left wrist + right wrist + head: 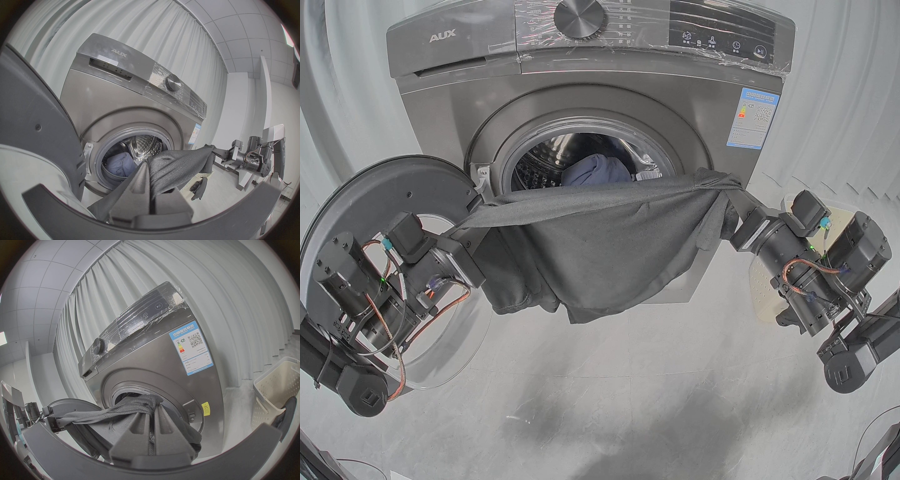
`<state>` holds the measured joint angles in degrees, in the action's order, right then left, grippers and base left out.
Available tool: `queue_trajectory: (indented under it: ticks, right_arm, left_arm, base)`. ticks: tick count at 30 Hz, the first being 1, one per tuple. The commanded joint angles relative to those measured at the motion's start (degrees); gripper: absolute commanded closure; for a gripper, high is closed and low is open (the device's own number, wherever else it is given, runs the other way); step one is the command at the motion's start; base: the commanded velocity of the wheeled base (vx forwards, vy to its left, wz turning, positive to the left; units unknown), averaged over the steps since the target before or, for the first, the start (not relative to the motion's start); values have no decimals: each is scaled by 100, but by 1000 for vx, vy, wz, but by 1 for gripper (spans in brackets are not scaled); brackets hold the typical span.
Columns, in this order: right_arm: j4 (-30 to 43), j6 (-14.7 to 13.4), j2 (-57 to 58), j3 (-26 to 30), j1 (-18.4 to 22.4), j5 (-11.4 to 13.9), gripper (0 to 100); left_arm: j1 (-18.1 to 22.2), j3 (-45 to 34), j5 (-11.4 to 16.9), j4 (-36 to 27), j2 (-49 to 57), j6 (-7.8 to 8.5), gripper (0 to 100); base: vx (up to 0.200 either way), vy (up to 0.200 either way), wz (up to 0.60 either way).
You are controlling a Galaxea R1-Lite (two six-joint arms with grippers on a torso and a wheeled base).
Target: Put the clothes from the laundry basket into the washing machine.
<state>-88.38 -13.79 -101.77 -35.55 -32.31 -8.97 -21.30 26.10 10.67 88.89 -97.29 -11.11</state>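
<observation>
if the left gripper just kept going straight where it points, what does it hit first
Probably nothing until the washer: the left gripper, shut on the dark garment, points at the open drum, near the blue garment. Depth is unclear; it might clip the rim.

I count one washing machine (456, 106) with one open door (375, 194), three garments, namely a dark grey garment (600, 244), a blue garment (597, 170) and a black garment, one laundry basket (275, 387), and two grippers, the left gripper (467, 224) and the right gripper (732, 195).
</observation>
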Motion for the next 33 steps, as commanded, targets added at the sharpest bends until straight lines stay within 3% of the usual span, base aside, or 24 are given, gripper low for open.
queue_trajectory:
  ticks: [1,20,33]
  right_arm:
    - [-4,-1,60,4,-13,1,100]
    - [5,-1,60,48,-13,1,100]
    - [5,-19,17,145,-30,-8,100]
  left_arm:
    - [3,106,-3,14,17,-6,100]
    - [-15,229,-3,5,132,-6,100]
    - [-243,440,50,-12,17,3,100]
  base:
    - [0,0,0]
    - [0,0,0]
    - [0,0,0]
